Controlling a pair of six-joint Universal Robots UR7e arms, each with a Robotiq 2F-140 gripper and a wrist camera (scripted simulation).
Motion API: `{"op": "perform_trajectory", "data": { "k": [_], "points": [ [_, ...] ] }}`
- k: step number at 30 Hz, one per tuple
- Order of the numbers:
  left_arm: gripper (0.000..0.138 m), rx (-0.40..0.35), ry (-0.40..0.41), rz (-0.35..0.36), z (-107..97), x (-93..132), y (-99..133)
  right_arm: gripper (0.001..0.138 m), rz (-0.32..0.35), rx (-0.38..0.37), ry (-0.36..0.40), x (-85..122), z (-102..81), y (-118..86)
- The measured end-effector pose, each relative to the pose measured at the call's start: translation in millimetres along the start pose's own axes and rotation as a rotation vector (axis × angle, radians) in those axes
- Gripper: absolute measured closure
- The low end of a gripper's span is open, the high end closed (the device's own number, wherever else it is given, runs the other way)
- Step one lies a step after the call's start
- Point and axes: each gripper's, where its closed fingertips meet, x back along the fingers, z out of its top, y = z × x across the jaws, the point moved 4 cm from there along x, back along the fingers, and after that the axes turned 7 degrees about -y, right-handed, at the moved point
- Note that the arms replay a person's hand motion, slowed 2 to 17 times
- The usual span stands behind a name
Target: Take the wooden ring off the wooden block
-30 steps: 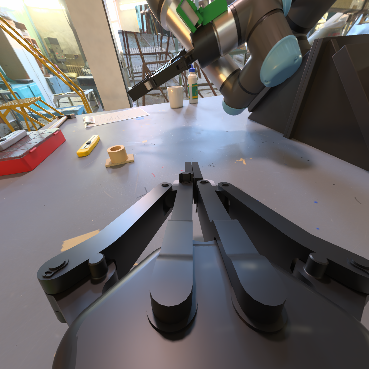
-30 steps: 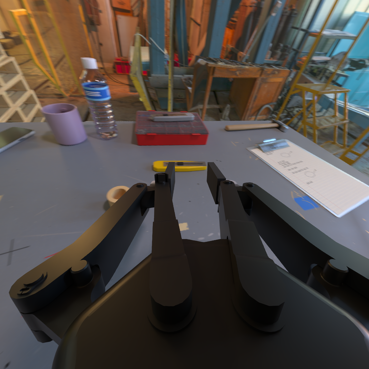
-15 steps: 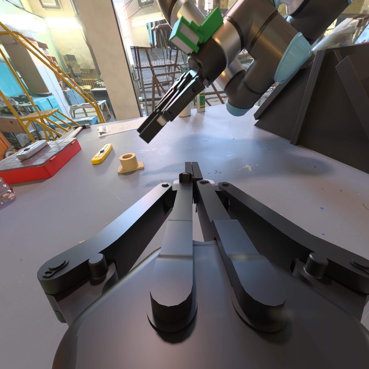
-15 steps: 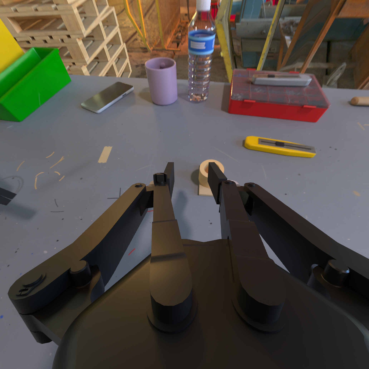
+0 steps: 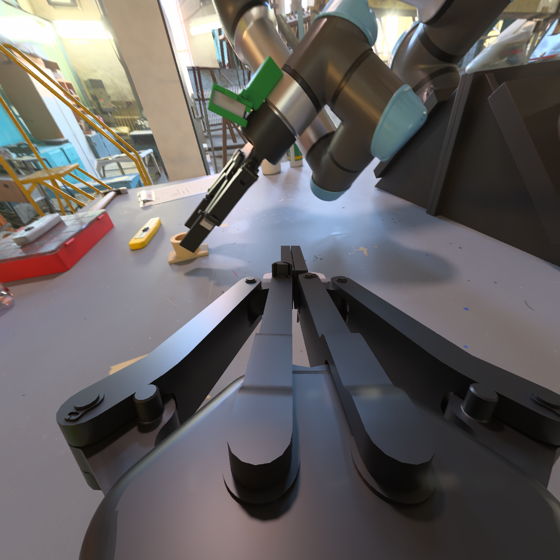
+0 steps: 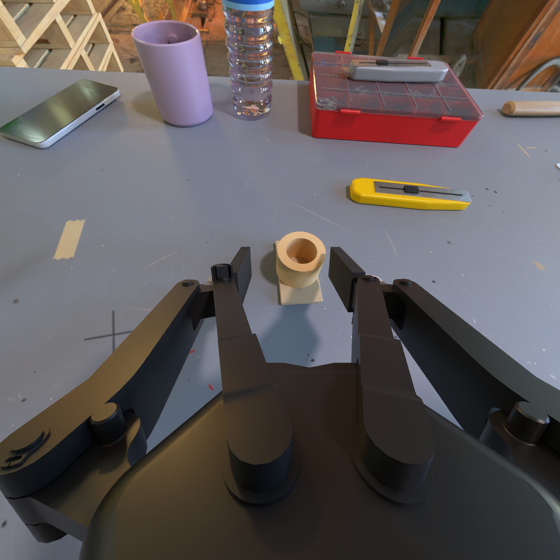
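A tan wooden ring stands upright on a flat pale wooden block on the grey table. My right gripper is open, with one finger on each side of the ring and a gap on both sides. In the left wrist view the ring and block sit at the left, with the right gripper reaching down over them and hiding part of the ring. My left gripper is shut and empty, low over the table, well to the right of the block.
A yellow utility knife lies right of the ring. A red parts box, a water bottle, a purple cup and a phone line the far side. A dark mount stands at right in the left wrist view.
My right gripper has come down and forward to straddle the ring, and its fingers have spread wider. The left gripper has stayed shut with only a slight shift of view.
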Motion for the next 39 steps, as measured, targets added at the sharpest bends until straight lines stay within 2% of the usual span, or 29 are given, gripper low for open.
{"op": "perform_trajectory", "data": {
  "k": [5, 11, 21, 29, 34, 39],
  "points": [
    [0.138, 0.027, -0.066, -0.052, -10, 2, 13, 0.066, 0.009, -0.020, -0.037, -7, 2.5, 4],
    [0.138, 0.044, -0.135, -0.109, -24, 4, 31, 0.064, -0.024, 0.003, -0.086, -14, 3.1, 11],
    [0.121, 0.008, -0.214, -0.160, -38, 6, 50, 0.070, -0.024, 0.016, -0.145, -25, 2.1, 18],
    [0.116, -0.001, -0.262, -0.225, -43, 2, 61, 0.094, 0.073, 0.059, -0.152, -31, 3.0, 11],
    [0.117, -0.015, -0.316, -0.260, -51, 0, 68, 0.094, 0.110, 0.120, -0.126, -29, 5.1, 9],
    [0.122, -0.052, -0.351, -0.278, -54, -1, 73, 0.094, 0.188, 0.170, -0.053, -8, 11.1, 2]
  ]
}}
